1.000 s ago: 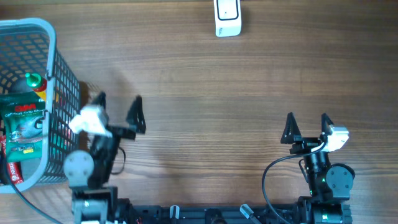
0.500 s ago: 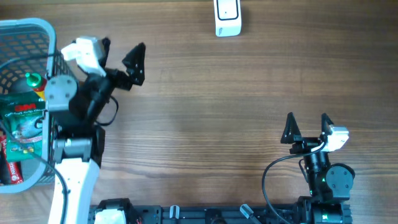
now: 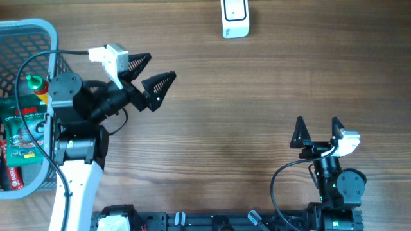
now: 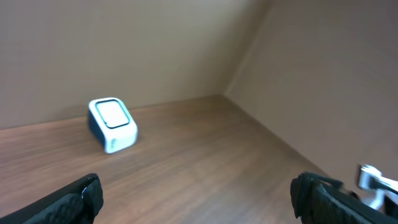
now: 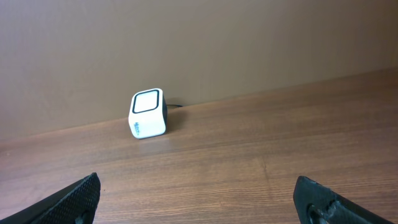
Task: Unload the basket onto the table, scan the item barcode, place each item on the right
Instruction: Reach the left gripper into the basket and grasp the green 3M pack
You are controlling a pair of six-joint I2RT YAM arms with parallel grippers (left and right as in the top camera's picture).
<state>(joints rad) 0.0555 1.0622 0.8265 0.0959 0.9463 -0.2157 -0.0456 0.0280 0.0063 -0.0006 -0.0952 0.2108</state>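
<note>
My left gripper (image 3: 162, 65) hangs above the left part of the wooden tabletop (image 3: 257, 115), just beside the far right corner of the pale blue plastic mesh basket (image 3: 40, 26). Its two black fingers are spread wide apart with nothing between them. They point toward the tabletop's right edge and slightly toward its far edge. In my left wrist view the gripper (image 4: 199, 202) is empty, with the wood, the wall and the white scanner beyond it.

The flat green packet (image 3: 19, 131) lies inside the basket at the tabletop's left edge, on the other side of the mesh wall from my left arm, behind the gripper and nearer the near edge. It lies flat, printed face up, its long axis running roughly from the near edge toward the far edge. I cannot make out a barcode on it. Next to it, on its far side, is a bottle with a green cap (image 3: 33, 82), and a red item (image 3: 13, 181) lies at the basket's near end.

The small white box-shaped scanner (image 3: 235, 19) stands at the far edge, near the middle, well apart from both grippers. Its dark-framed window (image 5: 147, 101) tilts up toward the near edge.

My right gripper (image 3: 317, 122) hangs above the right part of the tabletop, about midway between the near and far edges. Its fingers are also wide apart and empty, pointing at the far edge.
</note>
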